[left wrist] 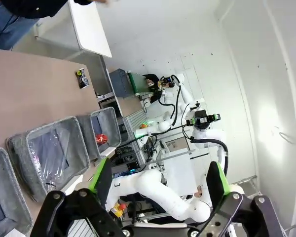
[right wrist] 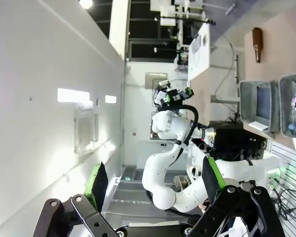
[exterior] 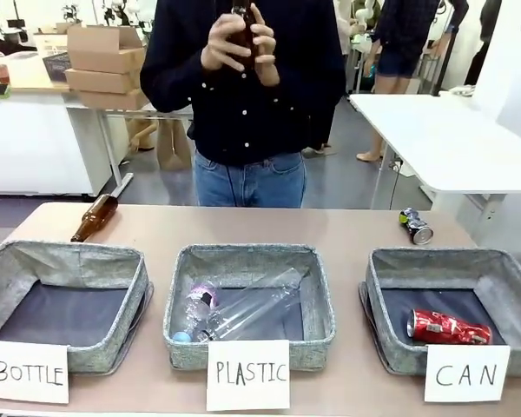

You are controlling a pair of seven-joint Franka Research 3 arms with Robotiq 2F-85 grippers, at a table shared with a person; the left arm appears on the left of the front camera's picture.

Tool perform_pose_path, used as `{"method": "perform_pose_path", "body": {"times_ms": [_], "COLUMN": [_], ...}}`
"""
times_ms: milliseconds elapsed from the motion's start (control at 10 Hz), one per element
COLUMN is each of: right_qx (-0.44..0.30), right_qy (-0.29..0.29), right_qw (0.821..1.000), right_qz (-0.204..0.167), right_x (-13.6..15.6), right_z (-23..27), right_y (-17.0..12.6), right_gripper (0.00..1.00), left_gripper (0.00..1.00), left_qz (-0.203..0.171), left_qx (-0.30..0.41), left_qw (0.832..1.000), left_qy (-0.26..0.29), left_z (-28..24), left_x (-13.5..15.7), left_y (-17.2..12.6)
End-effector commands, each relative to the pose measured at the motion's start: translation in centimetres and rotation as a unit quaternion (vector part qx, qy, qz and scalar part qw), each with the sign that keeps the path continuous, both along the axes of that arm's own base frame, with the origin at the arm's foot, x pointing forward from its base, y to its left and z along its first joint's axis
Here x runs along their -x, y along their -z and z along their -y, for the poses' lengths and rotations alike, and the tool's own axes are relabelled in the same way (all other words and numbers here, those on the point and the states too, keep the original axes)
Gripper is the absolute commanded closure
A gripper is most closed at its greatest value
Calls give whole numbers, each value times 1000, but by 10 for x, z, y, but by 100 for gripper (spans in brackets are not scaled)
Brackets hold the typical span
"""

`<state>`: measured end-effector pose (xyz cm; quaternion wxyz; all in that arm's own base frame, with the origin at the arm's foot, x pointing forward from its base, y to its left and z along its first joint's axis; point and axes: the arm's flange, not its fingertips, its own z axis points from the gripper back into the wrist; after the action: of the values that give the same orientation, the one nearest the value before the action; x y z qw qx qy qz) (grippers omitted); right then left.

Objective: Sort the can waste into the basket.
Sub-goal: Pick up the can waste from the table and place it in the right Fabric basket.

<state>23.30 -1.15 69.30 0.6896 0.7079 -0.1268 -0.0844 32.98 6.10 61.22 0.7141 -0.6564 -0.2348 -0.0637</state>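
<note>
A shiny red can (exterior: 447, 327) lies on its side inside the grey basket (exterior: 504, 271) behind the card reading "CAN" at the right. A dark can with silver ends (exterior: 415, 225) lies on the table behind that basket, near the far edge. In the left wrist view the dark can (left wrist: 82, 78) lies on the table and the red can (left wrist: 101, 139) shows in the farthest basket (left wrist: 108, 114). My left gripper (left wrist: 159, 180) is open and raised off to the side of the table, holding nothing. My right gripper (right wrist: 153, 180) is open too, high and away from the table.
The middle "PLASTIC" basket (exterior: 317, 287) holds clear plastic bottles (exterior: 234, 310). The left "BOTTLE" basket (exterior: 69, 256) has a brown glass bottle (exterior: 95, 217) lying behind it on the table. A person stands at the far side holding a brown bottle (exterior: 241, 30) in both hands.
</note>
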Motion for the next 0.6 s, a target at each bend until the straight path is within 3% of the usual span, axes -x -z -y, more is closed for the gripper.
{"method": "perform_pose_path", "body": {"times_ms": [0,500], "right_qx": [-11,-11], "right_qy": [-2,-2], "right_qw": [1000,1000], "right_qz": [14,14], "right_x": [0,0], "right_z": [3,3], "right_y": [-2,-2], "right_gripper": [0,0], "left_gripper": [0,0], "left_qz": [-3,-3], "left_qx": [13,13], "left_qw": [1000,1000], "left_qy": [2,2], "left_z": [-4,-4], "left_x": [2,2], "left_y": [-1,-1]}}
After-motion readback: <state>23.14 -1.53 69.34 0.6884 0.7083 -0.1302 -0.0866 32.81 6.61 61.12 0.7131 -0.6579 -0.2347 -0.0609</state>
